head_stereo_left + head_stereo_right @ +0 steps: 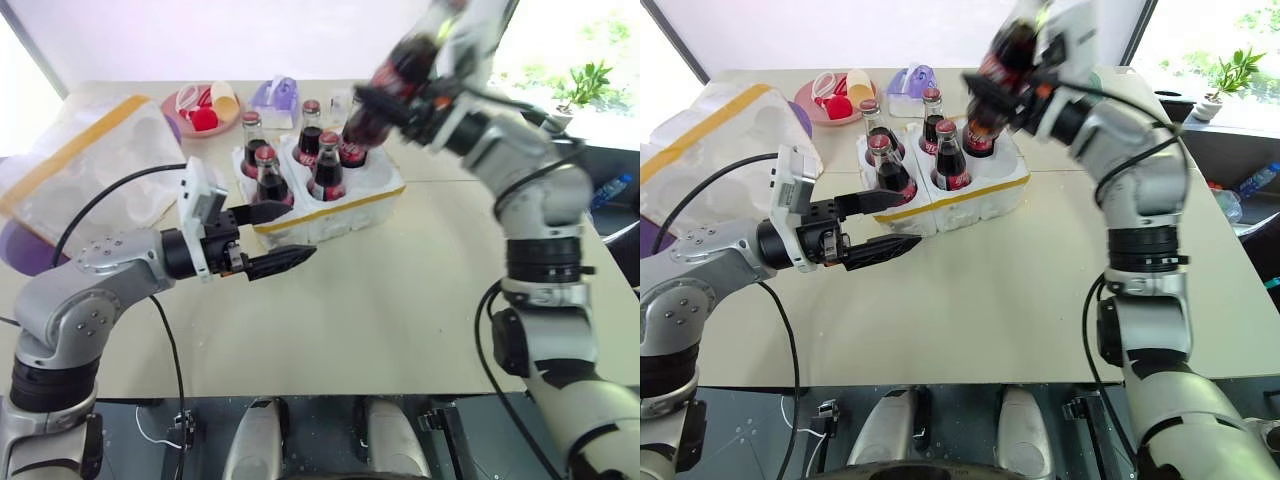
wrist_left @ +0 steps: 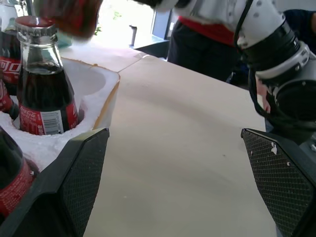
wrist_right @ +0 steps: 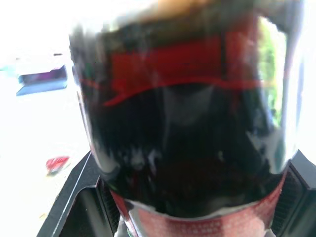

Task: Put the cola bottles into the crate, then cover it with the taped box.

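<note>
The head views show most of the table (image 1: 400, 330). The crate (image 1: 330, 205), a low white foam block with a yellow tape band, stands near the middle of the table's far half. Four cola bottles (image 1: 328, 166) stand upright in its wells, and a fifth shows partly behind the raised bottle. The taped box (image 1: 90, 165) lies at the left side of the table, well apart from the crate, with its moulded wells facing up and a yellow stripe along its edge. A pink plate (image 1: 190, 115) holding small red and yellow items, and a lavender container (image 1: 277, 102), sit beyond the crate.

The left wrist view adds close detail: one capped bottle seated in the middle well of the near row, an empty well just beside it, and a blurred red label overhead.

The right wrist view shows the bottle's dark body and red label directly between that gripper's two black fingers (image 3: 79, 197).

The right gripper (image 1: 405, 100) is clamped on a sixth bottle (image 1: 385, 85), holding it tilted in the air above the far right corner of the crate.

The left gripper (image 1: 270, 240) hovers level at the crate's near left corner. Its fingers (image 2: 74, 192) are spread wide and hold nothing; whether the upper finger touches the foam cannot be determined.
</note>
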